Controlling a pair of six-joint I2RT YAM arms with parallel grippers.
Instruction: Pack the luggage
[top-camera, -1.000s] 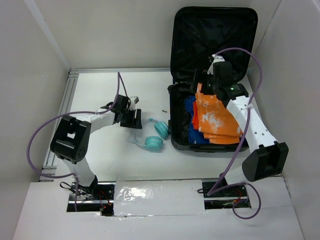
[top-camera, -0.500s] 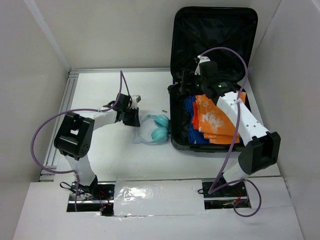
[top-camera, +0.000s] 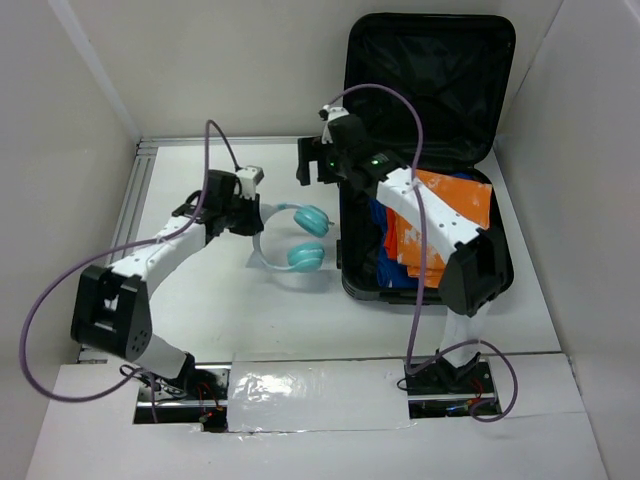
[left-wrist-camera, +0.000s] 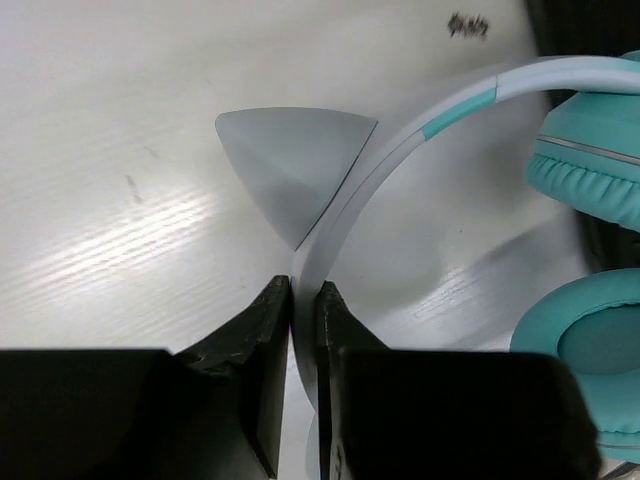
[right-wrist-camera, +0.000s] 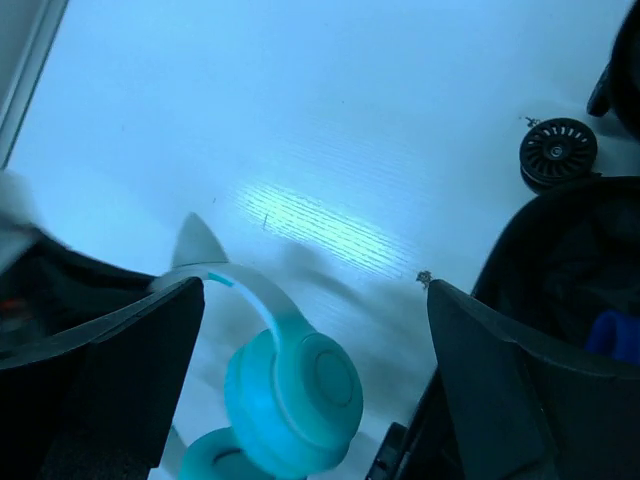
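**Desk:** What's on your screens, biggest first?

**Operator:** The white tabletop (top-camera: 200, 300) fills most of my overhead view. The luggage (top-camera: 430, 60) sits on its far right part and is open. Its lid stands up against the back wall with the black lining facing me, and the lower shell lies flat in front of it.

**Desk:** Anything inside?

**Operator:** I see an orange cloth (top-camera: 455, 205) spread toward the right of the lower shell. A blue cloth (top-camera: 392, 270) shows beneath it on the left.

**Desk:** And outside the case?

**Operator:** Teal cat-ear headphones (top-camera: 305, 257) are just left of the luggage. Both ear cups are turned toward its side wall, and the pale headband arcs away to the left. I cannot tell whether the cups rest on the tabletop or hang just above it.

**Desk:** How are your fingers?

**Operator:** My left fingers (left-wrist-camera: 275, 320) are nearly together, pinched on the headband right beside one grey pointed ear (left-wrist-camera: 290, 165). My right fingers (top-camera: 312, 165) are spread wide and hold nothing. They hang over the tabletop by the luggage's far left corner, and from that wrist I look down between them at the headphones.

**Desk:** Anything smaller?

**Operator:** The right wrist view shows one black wheel (right-wrist-camera: 557, 150) at the luggage's corner. There is also a tiny dark speck (right-wrist-camera: 424, 278) on the tabletop, close to the shell's edge.
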